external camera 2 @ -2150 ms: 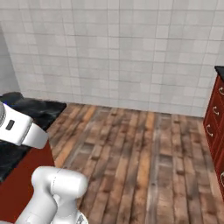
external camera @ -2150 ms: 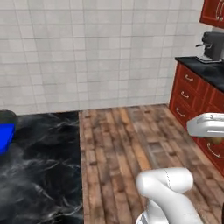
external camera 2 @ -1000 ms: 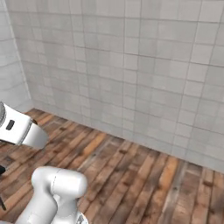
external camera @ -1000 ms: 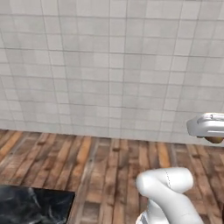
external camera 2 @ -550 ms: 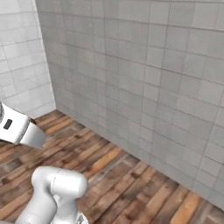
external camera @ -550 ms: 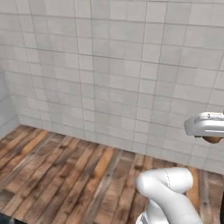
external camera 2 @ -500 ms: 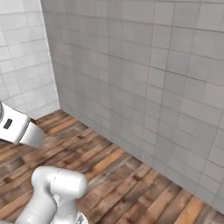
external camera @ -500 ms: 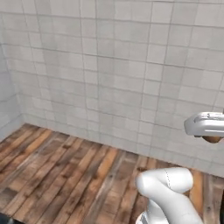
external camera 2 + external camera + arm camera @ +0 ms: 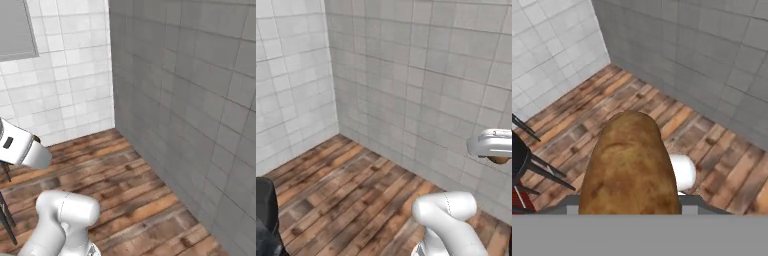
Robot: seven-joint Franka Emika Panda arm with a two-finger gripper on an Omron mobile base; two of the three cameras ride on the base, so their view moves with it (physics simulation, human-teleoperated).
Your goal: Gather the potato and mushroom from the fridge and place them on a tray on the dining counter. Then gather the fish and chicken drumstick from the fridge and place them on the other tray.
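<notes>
A big brown potato (image 9: 629, 165) stands upright in the middle of the hand view and hides the fingertips. In the left base view the white hand hangs at the right edge, and my gripper (image 9: 498, 156) is shut on the potato (image 9: 500, 160), whose brown underside peeks out below it. The hand is high above a wooden plank floor (image 9: 356, 195), facing a corner of tiled walls. The fridge, tray, mushroom, fish and chicken drumstick are out of view.
Grey tiled wall (image 9: 431, 85) meets white tiled wall (image 9: 291, 85) in a corner ahead. A dark stool (image 9: 266, 212) sits at the lower left, its thin legs (image 9: 542, 170) also in the hand view beside a bit of red base (image 9: 518, 202). A grey panel (image 9: 17, 27) hangs on the white wall.
The whole picture has swung as the base turned: blue tray and red cabinets slid out of view, and a wall corner came in. The arm keeps its pose with the potato.
</notes>
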